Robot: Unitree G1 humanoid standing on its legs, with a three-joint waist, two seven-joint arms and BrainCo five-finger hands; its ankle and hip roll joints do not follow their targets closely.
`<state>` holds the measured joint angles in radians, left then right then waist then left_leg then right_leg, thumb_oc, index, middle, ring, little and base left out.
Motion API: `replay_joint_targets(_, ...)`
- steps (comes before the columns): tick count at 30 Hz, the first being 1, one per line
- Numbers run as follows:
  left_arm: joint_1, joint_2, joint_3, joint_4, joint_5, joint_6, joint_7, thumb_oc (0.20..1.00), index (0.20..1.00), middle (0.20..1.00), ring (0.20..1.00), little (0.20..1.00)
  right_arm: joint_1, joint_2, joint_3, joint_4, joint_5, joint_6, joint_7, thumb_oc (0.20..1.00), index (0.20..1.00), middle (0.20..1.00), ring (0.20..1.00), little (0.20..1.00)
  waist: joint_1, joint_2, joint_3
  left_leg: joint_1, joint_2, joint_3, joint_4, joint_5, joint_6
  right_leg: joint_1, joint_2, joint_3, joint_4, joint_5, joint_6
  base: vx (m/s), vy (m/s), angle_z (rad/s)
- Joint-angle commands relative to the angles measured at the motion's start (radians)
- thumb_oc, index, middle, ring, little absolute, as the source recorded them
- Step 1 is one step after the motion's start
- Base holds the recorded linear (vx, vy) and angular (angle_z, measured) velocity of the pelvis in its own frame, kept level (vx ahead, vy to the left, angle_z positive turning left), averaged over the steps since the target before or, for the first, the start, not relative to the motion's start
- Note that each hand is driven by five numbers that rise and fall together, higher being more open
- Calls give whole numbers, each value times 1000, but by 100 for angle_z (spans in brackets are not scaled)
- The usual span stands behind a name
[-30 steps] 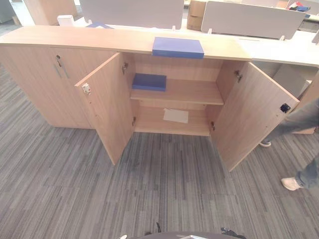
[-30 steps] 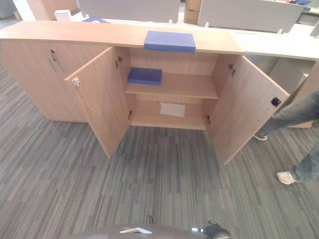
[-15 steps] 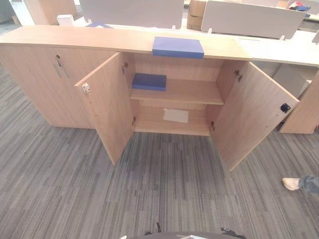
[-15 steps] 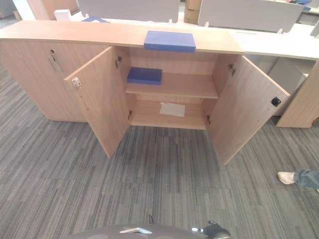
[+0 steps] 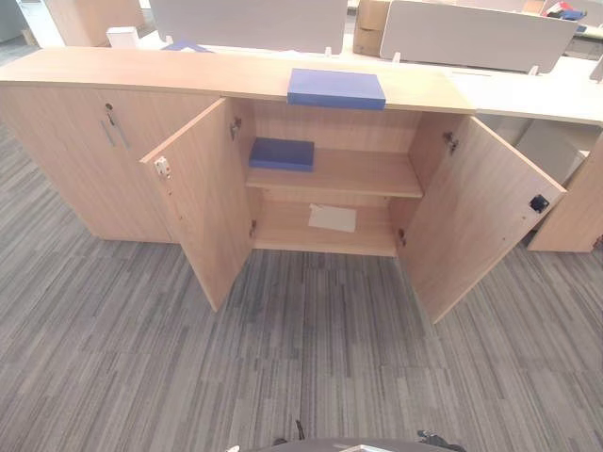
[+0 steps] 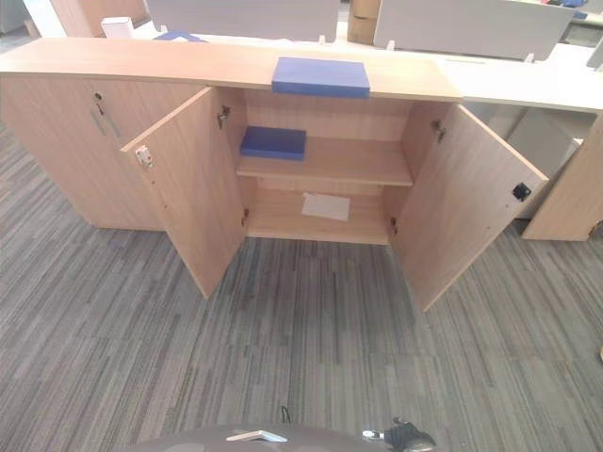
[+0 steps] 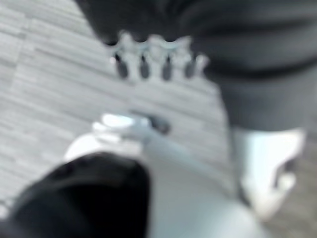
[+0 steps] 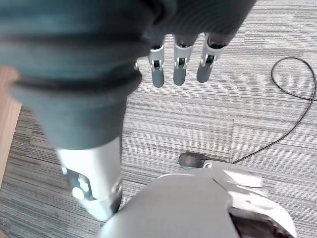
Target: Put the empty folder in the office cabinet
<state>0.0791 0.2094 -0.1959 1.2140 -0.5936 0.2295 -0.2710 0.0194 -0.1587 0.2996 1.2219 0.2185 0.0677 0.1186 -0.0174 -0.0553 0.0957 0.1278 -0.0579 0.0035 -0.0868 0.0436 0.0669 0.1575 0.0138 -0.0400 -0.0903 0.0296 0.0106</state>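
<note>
Standing before the open office cabinet (image 5: 334, 179), blue folder (image 5: 336, 88) untouched on top, left hand (image 7: 156, 59) and right hand (image 8: 179, 62) relaxed, empty.

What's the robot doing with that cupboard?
Nothing is being handled yet. The office cabinet stands with both doors open. One blue folder lies on the cabinet's top, and another blue folder lies on the upper shelf inside. A white sheet of paper lies on the lower shelf. The robot's left hand and right hand hang over the carpet with relaxed fingers, holding nothing.
</note>
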Motion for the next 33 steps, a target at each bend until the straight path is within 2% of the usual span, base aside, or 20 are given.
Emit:
replay_joint_targets(1, -50, -47, -7, 43, -30, -1, -4, 1000, 1000, 1000, 1000, 1000, -45, -53, -27, 39, 28, -7, -1, 1000, 1000, 1000, 1000, 1000, 3, 47, 21, 23, -25, 62, -1, -126, 2, 0, 9, -50, 11, -52, 33, 0, 0, 0)
replay_joint_targets(20, -50, -47, -4, 46, -17, 5, -5, 1000, 1000, 1000, 1000, 1000, -45, -54, -29, 37, 2, -9, -11, 1000, 1000, 1000, 1000, 1000, 3, 47, 27, 23, -29, 62, -1, -127, 8, -5, 5, -50, 14, -50, 35, 1, 2, 0)
replay_joint_targets(22, -50, -46, -3, 46, -13, 2, 0, 1000, 1000, 1000, 1000, 1000, -41, -60, -19, 30, -66, -40, -37, 1000, 1000, 1000, 1000, 1000, 3, 46, 31, 25, -33, 61, -1, -129, 12, -8, 2, -48, 17, -47, 38, 65, 64, -2)
replay_joint_targets(26, -51, -44, -1, 45, -1, 8, 8, 1000, 1000, 1000, 1000, 1000, -44, -66, -6, 23, -88, -81, -61, 1000, 1000, 1000, 1000, 1000, 8, 47, 37, 24, -42, 57, -1, -132, 22, -15, -8, -48, 34, -52, 41, 77, 56, -4)
replay_joint_targets(28, -52, -41, -4, 46, 15, 8, 6, 1000, 1000, 1000, 1000, 1000, -49, -63, -3, 12, -53, -99, -83, 1000, 1000, 1000, 1000, 1000, 9, 52, 42, 17, -44, 52, -1, -128, 30, -34, -15, -48, 81, -66, 42, 51, 66, -7)
replay_joint_targets(29, -57, -36, -6, 42, 23, 7, 7, 1000, 1000, 1000, 1000, 1000, -58, -60, -7, -4, -10, -108, -112, 1000, 1000, 1000, 1000, 1000, 6, 60, 52, 5, -43, 54, -1, -126, 42, -68, -20, -50, 164, -83, 42, 15, 51, -7)
replay_joint_targets(30, -57, -36, -6, 42, 23, 7, 7, 1000, 1000, 1000, 1000, 1000, -58, -60, -7, -4, -10, -108, -112, 1000, 1000, 1000, 1000, 1000, 6, 60, 52, 5, -43, 54, -1, -126, 42, -68, -20, -50, 164, -83, 42, -38, 68, -6)
replay_joint_targets(31, -67, -31, -9, 37, 22, 3, 16, 1000, 1000, 1000, 1000, 1000, -68, -61, -15, -23, 18, -120, -132, 1000, 1000, 1000, 1000, 1000, 1, 69, 70, -10, -41, 58, 2, -118, 56, -137, -35, -54, 287, -71, 54, -130, 104, -19)
replay_joint_targets(32, -88, -26, -17, 36, -2, -4, 29, 1000, 1000, 1000, 1000, 1000, -82, -67, -22, -41, 39, -141, -138, 1000, 1000, 1000, 1000, 1000, -6, 79, 101, -31, -39, 60, 12, -111, 69, -260, -60, -69, 466, -19, 84, -159, 165, -44)
replay_joint_targets(33, -104, -25, -25, 43, -43, -11, 31, 1000, 1000, 1000, 1000, 1000, -92, -76, -32, -44, 86, -165, -136, 1000, 1000, 1000, 1000, 1000, -16, 86, 131, -26, -41, 60, 10, -112, 71, -334, -82, -92, 523, 34, 97, -51, 146, -38)
